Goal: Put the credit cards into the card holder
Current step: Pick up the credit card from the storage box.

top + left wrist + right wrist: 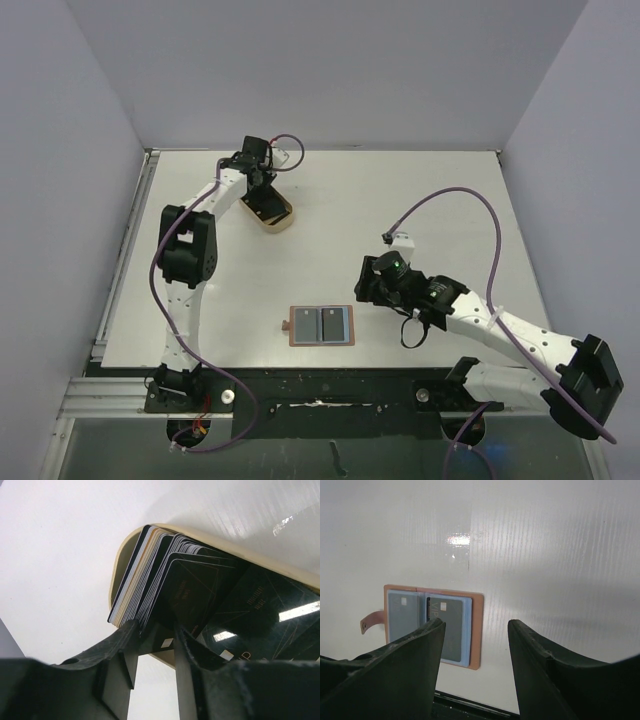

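Note:
The brown card holder (320,326) lies open near the table's front edge; it also shows in the right wrist view (477,630). Each of its two blue-grey pockets holds a grey card (402,620) (451,625). Several more credit cards (155,575) stand stacked on edge in a tan oval tray (117,565) at the far left. My left gripper (155,630) is down at this tray (280,218), fingers apart, with the lower edge of a dark card (190,590) between the tips. My right gripper (476,623) is open and empty, hovering just right of the holder.
Dark cards (260,605) lean flat in the tray's right part. The holder's snap tab (370,621) sticks out to its left. The black table edge (470,705) runs just below the holder. White walls close in the table at the back and sides.

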### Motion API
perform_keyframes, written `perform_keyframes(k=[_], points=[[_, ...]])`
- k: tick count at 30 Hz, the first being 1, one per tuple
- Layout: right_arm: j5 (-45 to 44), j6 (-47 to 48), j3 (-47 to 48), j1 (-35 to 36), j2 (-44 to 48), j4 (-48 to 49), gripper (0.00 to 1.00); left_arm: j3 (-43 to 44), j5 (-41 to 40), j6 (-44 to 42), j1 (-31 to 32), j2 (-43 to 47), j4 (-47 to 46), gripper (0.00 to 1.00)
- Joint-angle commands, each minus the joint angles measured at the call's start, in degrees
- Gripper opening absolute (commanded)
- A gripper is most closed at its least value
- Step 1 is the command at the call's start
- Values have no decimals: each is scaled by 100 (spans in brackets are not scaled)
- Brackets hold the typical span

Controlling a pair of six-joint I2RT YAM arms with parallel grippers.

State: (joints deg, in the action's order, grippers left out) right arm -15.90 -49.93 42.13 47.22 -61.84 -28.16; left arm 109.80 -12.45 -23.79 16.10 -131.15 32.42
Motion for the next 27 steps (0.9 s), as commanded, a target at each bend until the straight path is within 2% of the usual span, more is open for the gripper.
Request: perform_keyframes(k=[1, 9, 13, 27], points=[[-153, 74, 287, 0, -47, 205, 54, 165, -134, -123, -2, 80, -434, 25], [-133, 63, 143, 2, 56, 251, 54, 213, -344, -138, 96, 159, -307, 11], [-109, 62, 135, 4, 97, 260, 54, 213, -191, 8, 130, 329, -234, 4], [-3, 39, 25, 14, 242, 368, 54, 270, 137, 422, 183, 748, 259, 0]])
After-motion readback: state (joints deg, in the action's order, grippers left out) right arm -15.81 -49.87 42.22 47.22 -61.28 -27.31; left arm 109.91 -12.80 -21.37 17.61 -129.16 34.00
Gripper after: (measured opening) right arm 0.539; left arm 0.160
